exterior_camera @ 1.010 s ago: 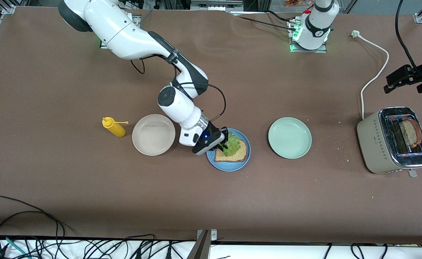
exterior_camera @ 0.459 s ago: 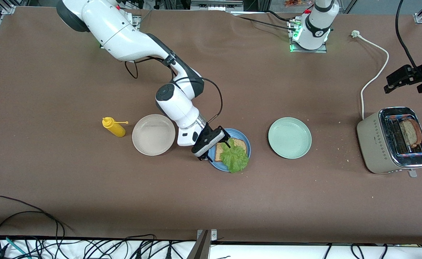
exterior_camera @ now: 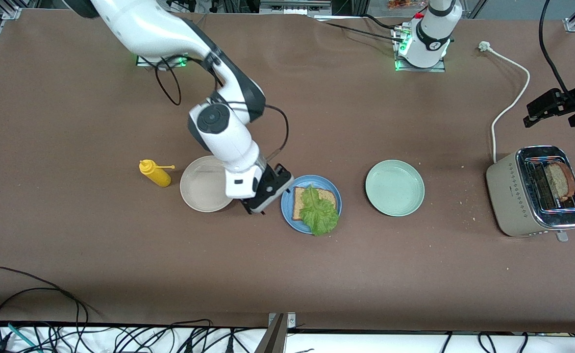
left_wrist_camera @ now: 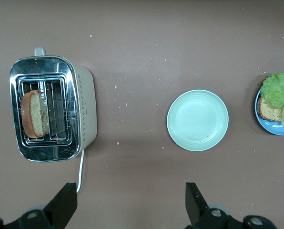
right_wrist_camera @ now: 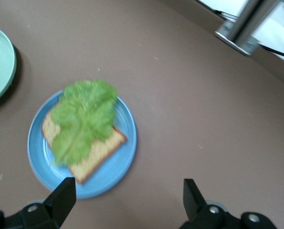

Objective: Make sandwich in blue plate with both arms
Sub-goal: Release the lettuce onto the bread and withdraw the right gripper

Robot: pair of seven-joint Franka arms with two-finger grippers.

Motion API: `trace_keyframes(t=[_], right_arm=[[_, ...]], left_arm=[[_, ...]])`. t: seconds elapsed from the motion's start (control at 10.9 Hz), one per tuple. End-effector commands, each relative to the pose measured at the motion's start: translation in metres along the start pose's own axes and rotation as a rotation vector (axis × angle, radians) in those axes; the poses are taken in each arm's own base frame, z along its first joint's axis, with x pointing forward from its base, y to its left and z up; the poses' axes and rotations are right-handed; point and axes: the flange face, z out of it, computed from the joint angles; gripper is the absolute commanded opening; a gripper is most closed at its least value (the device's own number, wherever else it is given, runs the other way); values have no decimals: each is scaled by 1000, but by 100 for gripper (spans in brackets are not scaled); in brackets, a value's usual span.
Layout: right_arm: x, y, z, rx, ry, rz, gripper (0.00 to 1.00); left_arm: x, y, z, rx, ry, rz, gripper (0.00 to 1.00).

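Observation:
The blue plate (exterior_camera: 287, 211) sits mid-table and holds one brown bread slice (exterior_camera: 327, 197) with a ruffled green lettuce leaf (exterior_camera: 319, 214) lying on it and hanging over the rim nearer the camera. No top slice is on it. The plate also shows in the right wrist view (right_wrist_camera: 118, 167) and the left wrist view (left_wrist_camera: 275, 128). My right gripper (exterior_camera: 260, 206) is open and empty beside the plate, toward the right arm's end. My left gripper (exterior_camera: 552, 110) is open and empty, up in the air over the table by the toaster. A second bread slice (exterior_camera: 559, 180) stands in the toaster (exterior_camera: 512, 196).
A cream-white plate (exterior_camera: 204, 185) and a yellow squeeze bottle (exterior_camera: 156, 174) stand toward the right arm's end. A mint-green plate (exterior_camera: 394, 188) lies between the blue plate and the toaster. The toaster's white cord (exterior_camera: 510, 98) runs toward the bases.
My right gripper let go of the lettuce, which spread over the bread toward the camera. The gripper then drew off the plate toward the cream-white plate. The left arm has not moved.

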Motion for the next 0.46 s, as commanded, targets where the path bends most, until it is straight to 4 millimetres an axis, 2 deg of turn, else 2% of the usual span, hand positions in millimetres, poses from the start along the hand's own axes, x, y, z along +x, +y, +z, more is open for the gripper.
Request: trace_keyframes(t=[0.0, 0.18, 0.37], right_arm=[[-25, 41, -95, -49, -214, 35, 100], [-54, 76, -155, -69, -382, 107, 100], [-88, 119, -204, -101, -475, 193, 100]], left_arm=[[0, -4, -6, 31, -4, -2, 100], [0, -4, -6, 33, -4, -2, 100], [0, -5, -6, 31, -4, -3, 100]])
